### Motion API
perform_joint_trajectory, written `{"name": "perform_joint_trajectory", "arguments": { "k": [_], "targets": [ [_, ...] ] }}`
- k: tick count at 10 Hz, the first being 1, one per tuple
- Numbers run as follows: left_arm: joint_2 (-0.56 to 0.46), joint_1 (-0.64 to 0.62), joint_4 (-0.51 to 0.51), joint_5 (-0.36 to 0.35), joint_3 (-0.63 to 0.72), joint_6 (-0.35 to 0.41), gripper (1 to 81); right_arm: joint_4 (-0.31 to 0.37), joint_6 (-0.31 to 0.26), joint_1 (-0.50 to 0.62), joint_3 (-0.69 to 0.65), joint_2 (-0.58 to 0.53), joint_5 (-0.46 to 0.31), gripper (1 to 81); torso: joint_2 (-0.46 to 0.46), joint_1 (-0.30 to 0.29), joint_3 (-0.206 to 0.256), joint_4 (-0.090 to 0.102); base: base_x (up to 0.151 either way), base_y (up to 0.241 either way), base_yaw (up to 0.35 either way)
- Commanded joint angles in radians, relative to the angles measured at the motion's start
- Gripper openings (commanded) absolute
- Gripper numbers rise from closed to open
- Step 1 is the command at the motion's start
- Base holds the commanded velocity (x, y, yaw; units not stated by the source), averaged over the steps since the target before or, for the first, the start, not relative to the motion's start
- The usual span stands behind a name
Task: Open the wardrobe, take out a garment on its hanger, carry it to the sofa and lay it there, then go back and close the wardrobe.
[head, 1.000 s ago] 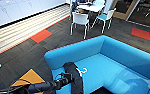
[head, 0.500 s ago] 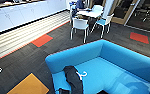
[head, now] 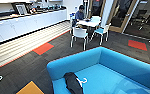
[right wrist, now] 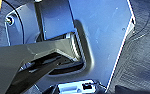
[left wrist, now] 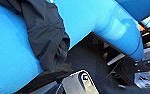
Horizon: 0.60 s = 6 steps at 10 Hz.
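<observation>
The garment point(head: 73, 83), a black top of limp fabric, was found lying on the seat of the sofa point(head: 111, 65), close to the sofa's near left corner and beside the padded arm. The hanger point(head: 82, 81) was seen at the garment's right edge, its pale curved hook resting on the blue seat cushion. In the left wrist view, the garment point(left wrist: 47, 37) was recorded draped over the blue upholstery point(left wrist: 91, 17), with its lower edge hanging past the cushion toward the dark carpet point(left wrist: 88, 60). Parts of the robot's own frame were visible near that edge. The state of the left gripper could not be determined from the views, and no grasp on the garment was observed. In the right wrist view, the robot's own dark plate and jointed bar were shown above grey carpet point(right wrist: 138, 62); the state of the right gripper could likewise not be determined. Beyond the sofa, a white tabletop point(head: 92, 22) was located, with white chairs point(head: 79, 33) set around it and a seated person point(head: 79, 15) behind it. A long white counter point(head: 26, 23) was observed along the left wall. Orange-red floor tiles point(head: 43, 48) were set into the dark carpet between the counter and the sofa.
</observation>
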Motion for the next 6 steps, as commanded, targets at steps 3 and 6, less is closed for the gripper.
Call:
{"name": "perform_joint_trajectory", "arguments": {
  "k": [3,6],
  "targets": [
    [0.031,0.101,0.006,-0.120,-0.139,0.086,81.1,0.001,-0.002,0.006,0.008,0.005,-0.074,81.1,-0.001,-0.001,0.014,0.000,0.000,0.000,0.000],
    [0.066,0.185,0.004,-0.268,-0.334,0.089,81.1,0.001,-0.004,0.006,0.008,0.005,-0.075,81.1,-0.002,-0.002,0.014,0.000,0.000,0.000,0.000]
  ]
}}
